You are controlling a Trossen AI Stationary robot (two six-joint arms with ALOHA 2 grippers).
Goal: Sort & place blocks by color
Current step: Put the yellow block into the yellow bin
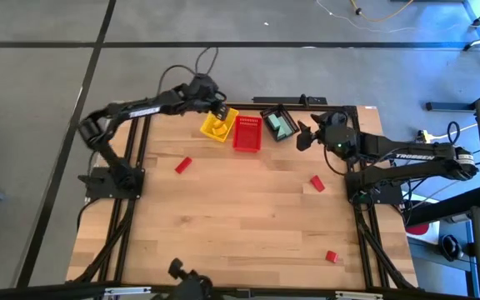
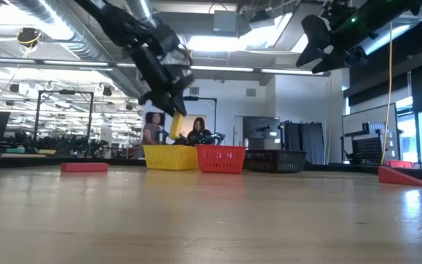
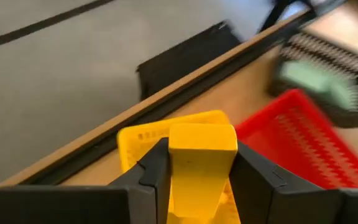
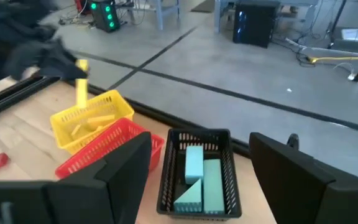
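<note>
— Grippers? Where's each one?
— Left gripper (image 3: pixel 197 180) pinches a yellow block (image 3: pixel 201 163) above the yellow basket (image 1: pixel 215 127), far side. Right gripper (image 4: pixel 197 180) hangs spread over the black basket (image 4: pixel 197 140) of teal blocks (image 4: pixel 197 177).

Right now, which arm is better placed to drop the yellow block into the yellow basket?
The left. Its gripper already holds the yellow block directly above the yellow basket, so it likely only needs to release. The right gripper hangs open and empty near the black basket.
</note>
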